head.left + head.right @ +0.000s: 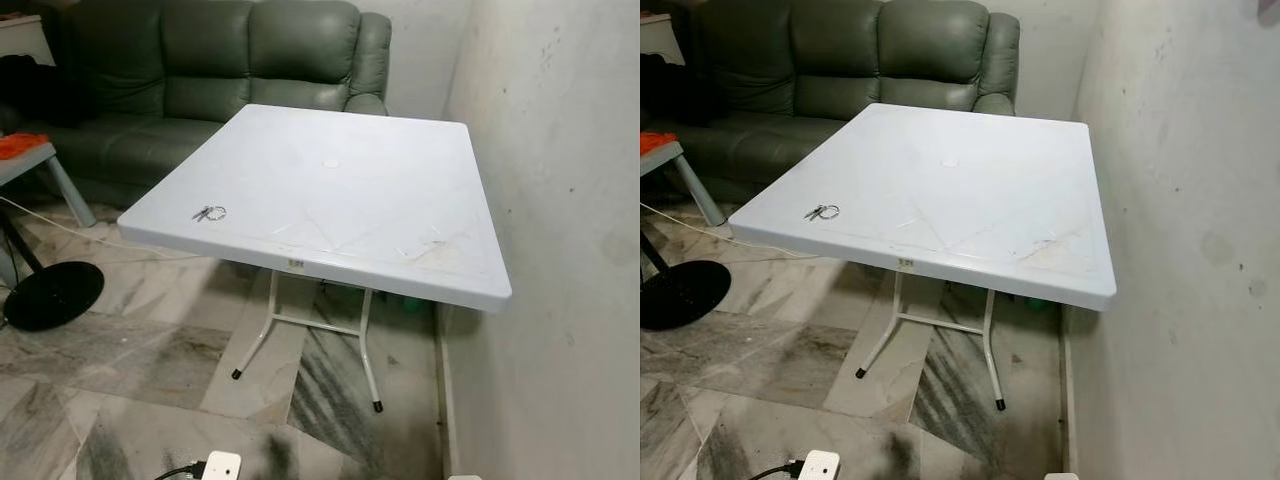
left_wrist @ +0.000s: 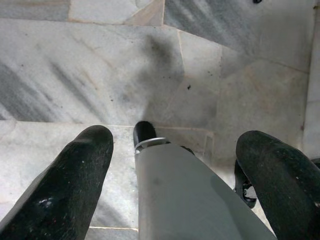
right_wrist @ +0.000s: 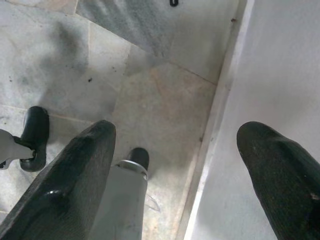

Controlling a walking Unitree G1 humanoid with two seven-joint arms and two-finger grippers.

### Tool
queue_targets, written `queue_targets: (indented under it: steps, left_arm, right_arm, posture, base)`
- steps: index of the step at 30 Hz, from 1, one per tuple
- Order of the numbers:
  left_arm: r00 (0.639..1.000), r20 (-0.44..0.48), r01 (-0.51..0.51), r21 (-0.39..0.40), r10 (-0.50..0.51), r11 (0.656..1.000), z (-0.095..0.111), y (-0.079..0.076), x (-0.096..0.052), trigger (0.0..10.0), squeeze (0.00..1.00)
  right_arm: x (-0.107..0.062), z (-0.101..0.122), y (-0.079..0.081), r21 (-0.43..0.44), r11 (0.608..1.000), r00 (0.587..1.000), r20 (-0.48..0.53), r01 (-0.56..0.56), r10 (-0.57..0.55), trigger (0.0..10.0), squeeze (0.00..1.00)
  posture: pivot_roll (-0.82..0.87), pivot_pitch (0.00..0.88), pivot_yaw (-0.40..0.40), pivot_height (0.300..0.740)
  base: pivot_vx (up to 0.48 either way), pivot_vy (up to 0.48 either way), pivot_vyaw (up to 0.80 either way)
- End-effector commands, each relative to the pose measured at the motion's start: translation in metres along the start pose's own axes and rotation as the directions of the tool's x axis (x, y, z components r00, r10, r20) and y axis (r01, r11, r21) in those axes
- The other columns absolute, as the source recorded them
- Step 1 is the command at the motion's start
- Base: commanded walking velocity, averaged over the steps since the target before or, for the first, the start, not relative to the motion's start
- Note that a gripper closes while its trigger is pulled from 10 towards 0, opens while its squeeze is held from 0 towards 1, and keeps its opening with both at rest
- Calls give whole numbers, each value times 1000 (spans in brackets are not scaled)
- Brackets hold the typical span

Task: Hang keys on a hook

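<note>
Keys [image 1: 210, 213], small ring, on white table [image 1: 400, 190]

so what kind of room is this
Most likely a living room in a home: a green leather sofa stands behind a white plastic folding table, on a marble-tiled floor beside a scuffed white wall. A small bunch of keys lies on the table.

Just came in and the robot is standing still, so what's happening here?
Nothing is being handled yet. The keys lie untouched near the left edge of the white table in front of the robot. The left gripper and right gripper both hang down toward the marble floor, fingers apart and empty.
</note>
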State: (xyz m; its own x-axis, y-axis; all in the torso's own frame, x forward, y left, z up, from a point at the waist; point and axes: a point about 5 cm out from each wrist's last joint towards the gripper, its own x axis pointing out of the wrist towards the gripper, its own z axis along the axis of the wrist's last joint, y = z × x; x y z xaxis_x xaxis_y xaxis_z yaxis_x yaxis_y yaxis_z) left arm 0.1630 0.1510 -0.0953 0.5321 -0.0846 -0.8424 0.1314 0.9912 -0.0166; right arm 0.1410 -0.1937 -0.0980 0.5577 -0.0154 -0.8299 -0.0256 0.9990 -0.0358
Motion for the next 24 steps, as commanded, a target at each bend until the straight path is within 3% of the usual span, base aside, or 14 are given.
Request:
queue_targets:
  steps: [1, 24]
  left_arm:
    - [1000, 3, -2, -5, 2, 1000, 0, 3, 0, 10000, 0]
    - [1000, 18, 5, -13, -5, 1000, 4, 2, 0, 10000, 0]
  right_arm:
    - [0, 1, 0, 8, 1000, 1000, 8, 3, -3, 10000, 0]
    - [0, 0, 1, 25, 1000, 1000, 8, 1, -1, 10000, 0]
  posture:
    - [28, 0, -37, 740]
    - [29, 0, -37, 740]
  base:
    - [0, 285, 0]
    - [0, 341, 0]
